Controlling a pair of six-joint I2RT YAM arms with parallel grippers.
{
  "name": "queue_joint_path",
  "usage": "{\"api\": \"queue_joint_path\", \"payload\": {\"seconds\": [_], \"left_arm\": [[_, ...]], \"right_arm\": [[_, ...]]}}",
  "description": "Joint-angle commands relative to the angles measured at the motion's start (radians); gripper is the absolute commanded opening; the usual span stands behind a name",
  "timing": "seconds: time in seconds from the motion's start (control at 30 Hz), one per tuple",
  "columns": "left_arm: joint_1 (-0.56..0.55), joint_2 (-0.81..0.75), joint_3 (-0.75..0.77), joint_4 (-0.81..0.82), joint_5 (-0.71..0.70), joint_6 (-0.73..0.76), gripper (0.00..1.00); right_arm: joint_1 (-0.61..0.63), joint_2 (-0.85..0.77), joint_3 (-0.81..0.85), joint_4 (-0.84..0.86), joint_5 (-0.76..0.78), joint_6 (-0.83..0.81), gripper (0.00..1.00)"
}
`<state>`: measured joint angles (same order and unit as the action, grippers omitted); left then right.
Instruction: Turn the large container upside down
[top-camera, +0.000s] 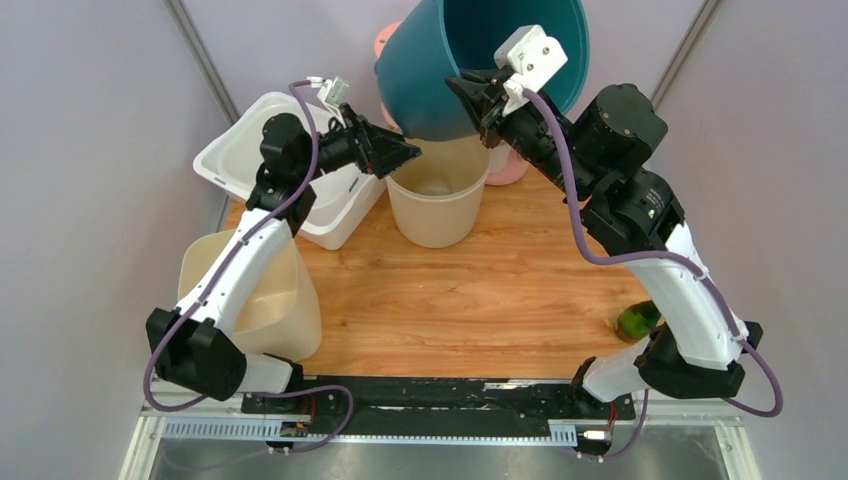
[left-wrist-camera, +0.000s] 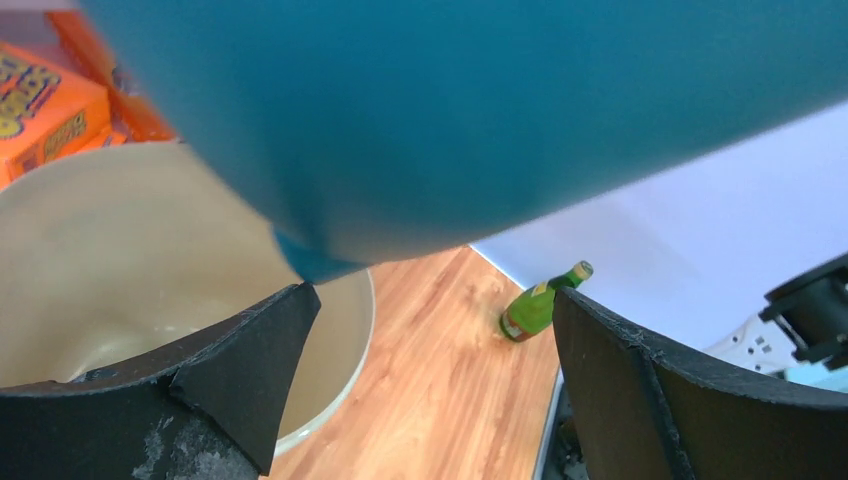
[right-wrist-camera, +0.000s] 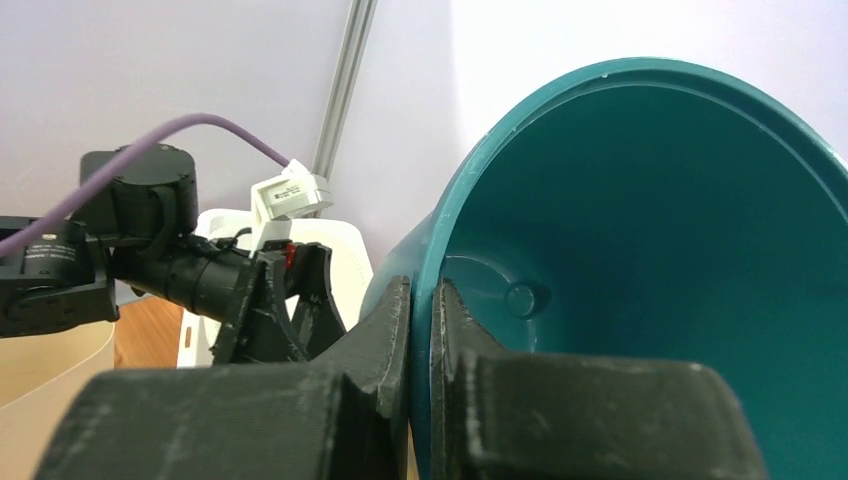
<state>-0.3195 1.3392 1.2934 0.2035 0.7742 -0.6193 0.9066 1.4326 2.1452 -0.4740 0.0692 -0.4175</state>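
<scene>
The large teal container (top-camera: 440, 70) hangs in the air at the back, tilted, its mouth facing up and toward the camera. My right gripper (top-camera: 478, 95) is shut on its rim; in the right wrist view (right-wrist-camera: 422, 300) one finger is inside the wall and one outside of the teal container (right-wrist-camera: 660, 250). My left gripper (top-camera: 412, 150) is open and empty, just under the container's lower edge, above a beige bucket (top-camera: 435, 195). In the left wrist view the teal wall (left-wrist-camera: 450, 110) fills the top, close over my open gripper (left-wrist-camera: 435, 310).
A white bin (top-camera: 255, 160) stands at the back left, a beige bin (top-camera: 265, 300) at the near left. A pink container (top-camera: 510, 165) is behind the bucket. A green bottle (top-camera: 635, 320) stands at the right edge. Orange boxes (left-wrist-camera: 50, 100) show in the left wrist view.
</scene>
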Motion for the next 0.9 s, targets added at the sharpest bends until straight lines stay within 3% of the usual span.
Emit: {"api": "queue_joint_path", "payload": {"seconds": [0.0, 0.27, 0.5, 0.8, 0.87], "left_arm": [[0.030, 0.035, 0.039, 0.046, -0.016, -0.110, 1.00], [0.054, 0.053, 0.065, 0.174, 0.056, -0.206, 1.00], [0.055, 0.011, 0.115, 0.164, 0.160, -0.192, 1.00], [0.048, -0.108, -0.029, 0.137, 0.195, -0.204, 1.00], [0.040, -0.136, -0.040, 0.111, 0.219, -0.192, 1.00]], "right_arm": [[0.005, -0.057, 0.025, 0.125, -0.004, -0.024, 0.00], [0.004, -0.079, -0.002, 0.101, 0.015, 0.011, 0.00], [-0.014, -0.177, -0.190, 0.086, 0.031, 0.083, 0.00], [-0.041, -0.279, -0.385, 0.029, 0.007, 0.137, 0.00], [-0.054, -0.302, -0.424, 0.012, 0.012, 0.149, 0.07]]}}
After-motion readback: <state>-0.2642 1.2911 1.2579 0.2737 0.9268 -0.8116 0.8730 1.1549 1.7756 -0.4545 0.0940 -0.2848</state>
